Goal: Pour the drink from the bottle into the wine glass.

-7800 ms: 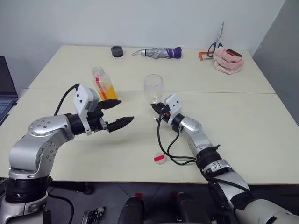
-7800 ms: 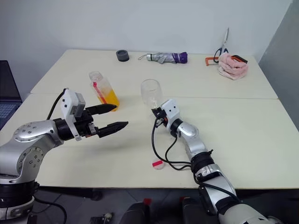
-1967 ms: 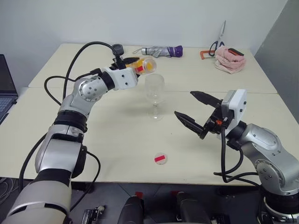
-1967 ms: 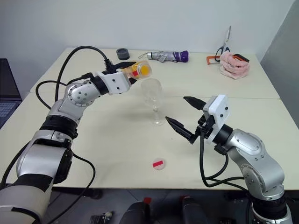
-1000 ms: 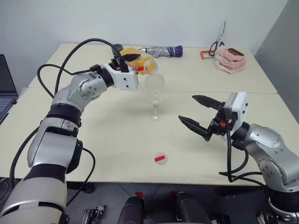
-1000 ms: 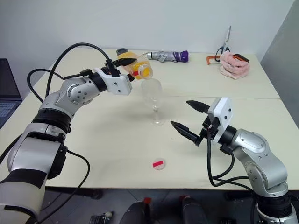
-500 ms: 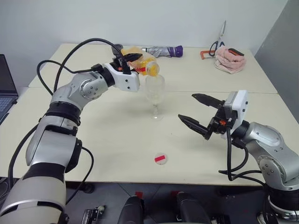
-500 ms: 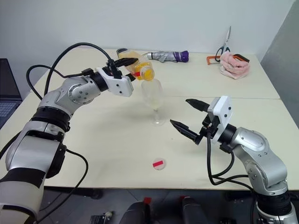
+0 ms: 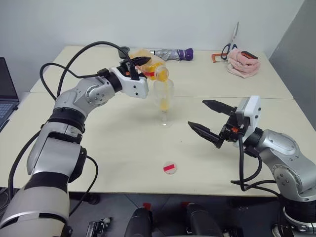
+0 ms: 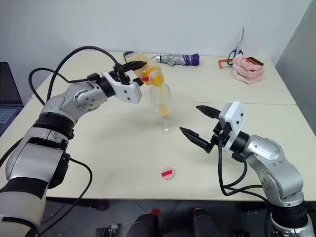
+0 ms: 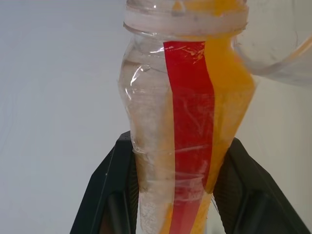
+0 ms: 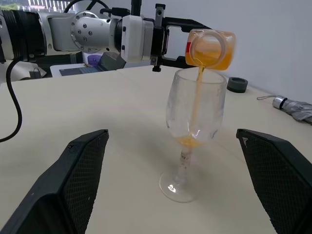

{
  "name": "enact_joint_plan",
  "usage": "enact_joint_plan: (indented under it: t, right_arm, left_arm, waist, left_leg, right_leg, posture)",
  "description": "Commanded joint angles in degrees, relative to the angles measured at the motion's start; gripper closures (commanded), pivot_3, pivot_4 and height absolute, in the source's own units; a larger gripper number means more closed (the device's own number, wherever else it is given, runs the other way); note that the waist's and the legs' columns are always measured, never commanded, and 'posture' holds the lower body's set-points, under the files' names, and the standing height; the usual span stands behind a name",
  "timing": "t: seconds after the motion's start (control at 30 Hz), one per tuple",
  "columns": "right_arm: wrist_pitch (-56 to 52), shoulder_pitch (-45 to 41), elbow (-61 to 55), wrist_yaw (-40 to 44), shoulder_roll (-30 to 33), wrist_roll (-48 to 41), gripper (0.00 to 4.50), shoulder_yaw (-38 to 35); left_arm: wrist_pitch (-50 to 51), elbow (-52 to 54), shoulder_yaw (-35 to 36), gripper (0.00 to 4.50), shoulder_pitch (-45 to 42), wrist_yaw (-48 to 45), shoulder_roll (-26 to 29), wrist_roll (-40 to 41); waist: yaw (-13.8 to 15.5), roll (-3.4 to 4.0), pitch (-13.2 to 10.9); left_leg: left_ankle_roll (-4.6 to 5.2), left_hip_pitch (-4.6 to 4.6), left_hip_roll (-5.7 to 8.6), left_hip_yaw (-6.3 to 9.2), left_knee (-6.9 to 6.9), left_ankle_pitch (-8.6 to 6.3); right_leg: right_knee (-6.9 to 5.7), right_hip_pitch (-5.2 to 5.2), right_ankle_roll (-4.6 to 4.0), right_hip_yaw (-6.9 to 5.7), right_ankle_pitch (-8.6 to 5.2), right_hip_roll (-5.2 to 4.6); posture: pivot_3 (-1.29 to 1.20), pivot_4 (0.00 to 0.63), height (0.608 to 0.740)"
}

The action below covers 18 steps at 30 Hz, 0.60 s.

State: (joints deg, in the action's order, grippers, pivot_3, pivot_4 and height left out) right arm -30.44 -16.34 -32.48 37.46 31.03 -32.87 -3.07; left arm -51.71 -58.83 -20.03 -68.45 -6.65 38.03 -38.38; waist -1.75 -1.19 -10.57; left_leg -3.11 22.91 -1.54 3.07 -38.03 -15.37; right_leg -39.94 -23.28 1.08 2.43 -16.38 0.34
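The bottle (image 10: 144, 72) is clamped in the left tool (image 10: 129, 67), tipped over the wine glass (image 10: 163, 108) on the counter (image 10: 123, 148); the drink (image 12: 196, 97) could overshoot the rim if tilted further. The right tool (image 10: 200, 124) is held wide, empty.
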Motion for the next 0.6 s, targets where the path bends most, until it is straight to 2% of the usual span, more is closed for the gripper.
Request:
enact_joint_plan:
  t: [0.03,0.6]
  right_arm:
    - [0.30,-0.64,-1.50,0.22,0.09,-1.25,0.00,-0.43]
    - [0.11,-0.46,-1.82,0.34,0.13,-1.47,0.00,-0.38]
  left_arm:
    - [-0.18,1.01,0.69,2.83,-3.31,2.50,1.25,0.20]
    - [0.52,0.06,-0.03,2.83,-3.84,5.01,1.97,-1.68]
  waist:
    - [0.02,0.00,0.00]
    - [0.01,0.00,0.00]
  left_leg:
    - [0.00,0.00,0.00,0.00,0.00,0.00]
    - [0.00,0.00,0.01,0.00,-0.02,0.00]
  right_leg:
    - [0.00,0.00,0.00,0.00,0.00,0.00]
    - [-0.02,0.00,0.00,0.00,0.00,-0.01]
  posture:
    - [0.00,0.150,0.740]
    - [0.00,0.150,0.740]
